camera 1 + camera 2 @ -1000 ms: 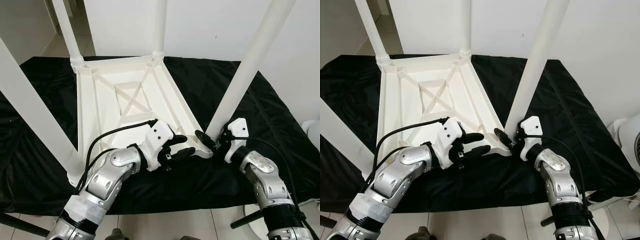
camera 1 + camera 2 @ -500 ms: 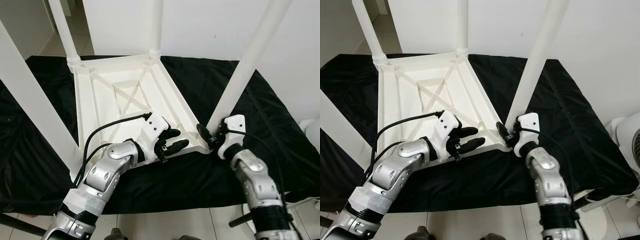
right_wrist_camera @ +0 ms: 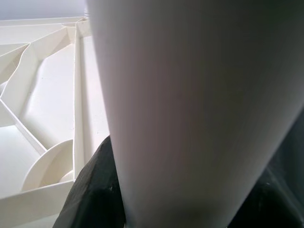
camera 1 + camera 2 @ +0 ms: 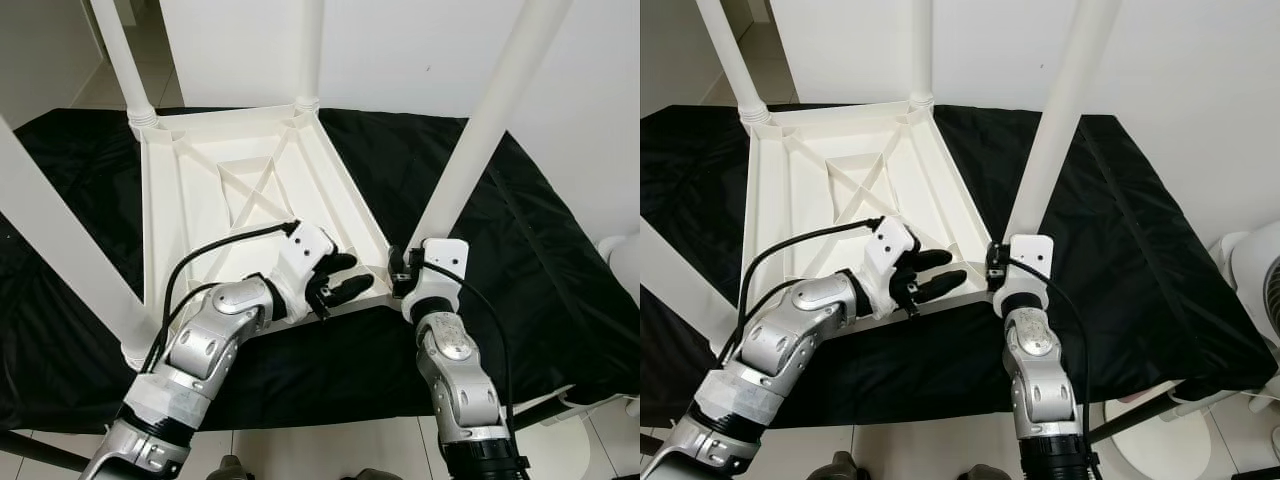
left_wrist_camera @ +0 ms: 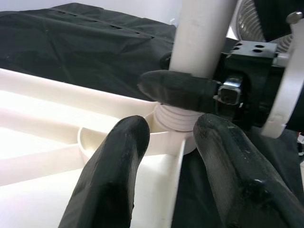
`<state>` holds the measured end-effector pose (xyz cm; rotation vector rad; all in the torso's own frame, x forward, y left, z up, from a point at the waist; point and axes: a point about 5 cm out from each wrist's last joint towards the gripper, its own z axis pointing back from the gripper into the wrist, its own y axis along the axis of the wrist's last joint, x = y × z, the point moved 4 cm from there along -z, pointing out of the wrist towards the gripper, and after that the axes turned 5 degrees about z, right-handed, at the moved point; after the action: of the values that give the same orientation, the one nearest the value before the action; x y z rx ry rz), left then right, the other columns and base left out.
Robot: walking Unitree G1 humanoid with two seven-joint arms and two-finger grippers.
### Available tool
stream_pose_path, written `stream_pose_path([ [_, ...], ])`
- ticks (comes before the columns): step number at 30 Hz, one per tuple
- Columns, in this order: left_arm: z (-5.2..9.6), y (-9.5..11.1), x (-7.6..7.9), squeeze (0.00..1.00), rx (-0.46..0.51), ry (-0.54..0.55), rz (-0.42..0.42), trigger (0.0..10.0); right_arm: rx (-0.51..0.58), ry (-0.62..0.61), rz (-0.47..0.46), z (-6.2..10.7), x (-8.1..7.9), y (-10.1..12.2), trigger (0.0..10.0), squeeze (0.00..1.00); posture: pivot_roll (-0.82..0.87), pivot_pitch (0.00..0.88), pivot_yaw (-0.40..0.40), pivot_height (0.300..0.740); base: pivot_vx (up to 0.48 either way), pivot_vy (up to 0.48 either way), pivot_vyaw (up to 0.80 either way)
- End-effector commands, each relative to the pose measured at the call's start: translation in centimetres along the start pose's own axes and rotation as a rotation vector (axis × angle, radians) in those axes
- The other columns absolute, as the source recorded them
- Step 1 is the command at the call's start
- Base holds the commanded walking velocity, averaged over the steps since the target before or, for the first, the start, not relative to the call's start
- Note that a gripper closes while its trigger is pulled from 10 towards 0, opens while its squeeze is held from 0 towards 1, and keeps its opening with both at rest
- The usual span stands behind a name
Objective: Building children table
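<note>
Our right tool clasps the base of the near-right leg, which rises upright from the corner socket of the upturned top on the black-draped desk, while our left tool, fingers parted and empty, rests just beside it on the frame.

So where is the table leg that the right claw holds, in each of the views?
Left eye: leg, right of centre, rising from near corner.
Right eye: centre-right.
Left wrist: top centre, ribbed base.
Right wrist: close-up.
Shared landmark: right claw at its base.
</note>
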<state>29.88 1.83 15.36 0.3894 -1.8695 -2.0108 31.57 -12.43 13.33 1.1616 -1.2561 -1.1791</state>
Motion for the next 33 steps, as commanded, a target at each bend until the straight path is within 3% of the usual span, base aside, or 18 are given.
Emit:
stream_pose_path([
  [1, 0.3, -0.3, -0.6, 0.0, -0.01, 0.045, -0.006, 10.0, -0.02, 0.032, -0.058, 0.4, -1.5, -0.2, 10.0, 0.0, 0.0, 0.0, -0.042, 0.74, 0.0, 0.0, 0.0],
  [2, 0.2, -0.3, -0.6, 0.0, -0.006, 0.047, -0.008, 10.0, -0.011, 0.038, -0.05, 0.4, -1.3, 0.1, 10.0, 0.09, 0.01, 0.0, -0.046, 0.74, 0.0, 0.0, 0.0],
  [3, 0.2, -0.3, -0.6, 0.0, -0.006, 0.047, -0.008, 10.0, -0.011, 0.038, -0.05, 0.4, -1.3, 0.1, 10.0, 0.09, 0.01, 0.0, -0.046, 0.74, 0.0, 0.0, 0.0],
  [4, 0.2, -0.3, -0.6, 0.0, -0.004, 0.046, -0.014, 10.0, -0.012, 0.042, -0.05, 0.4, -1.0, 0.1, 10.0, 1.0, 0.0, 0.0, -0.046, 0.74, 0.0, 0.0, 0.0],
  [17, 0.1, -0.2, -0.5, 0.0, 0.01, 0.045, -0.031, 10.0, -0.002, 0.122, 0.012, 0.9, 0.9, 0.0, 10.0, 1.0, 0.0, 0.0, -0.049, 0.74, 0.0, 0.0, 0.0],
  [18, 0.0, -0.2, -0.3, 0.0, 0.012, 0.043, -0.032, 10.0, 0.017, 0.202, 0.061, 1.1, 1.2, -0.1, 10.0, 0.0, 0.0, 0.0, -0.048, 0.74, 0.0, 0.0, 0.0],
  [21, 0.0, -0.3, -0.1, 0.0, 0.013, 0.041, -0.033, 10.0, 0.032, 0.284, 0.099, 1.5, 1.3, -0.3, 10.0, 0.0, 0.0, 0.0, -0.048, 0.74, 0.0, 0.0, 0.0],
  [25, -0.2, -0.3, 0.3, 0.0, 0.017, 0.029, -0.037, 10.0, 0.036, 0.408, 0.117, 1.8, 2.9, -0.8, 10.0, 0.0, 0.0, 0.0, -0.043, 0.74, 0.0, 0.0, 0.0],
  [27, -0.3, -0.3, 0.4, 0.0, 0.016, 0.02, -0.046, 10.0, 0.041, 0.492, 0.166, 1.3, 3.6, -0.7, 10.0, 0.0, 0.0, 0.0, -0.04, 0.74, 0.0, 0.0, 0.0],
  [33, -0.5, -0.3, 0.8, 0.0, 0.014, -0.009, -0.047, 10.0, 0.035, 0.602, 0.209, 0.3, 3.6, -0.6, 10.0, 0.0, 0.0, 0.0, -0.04, 0.74, 0.0, 0.0, 0.0],
])
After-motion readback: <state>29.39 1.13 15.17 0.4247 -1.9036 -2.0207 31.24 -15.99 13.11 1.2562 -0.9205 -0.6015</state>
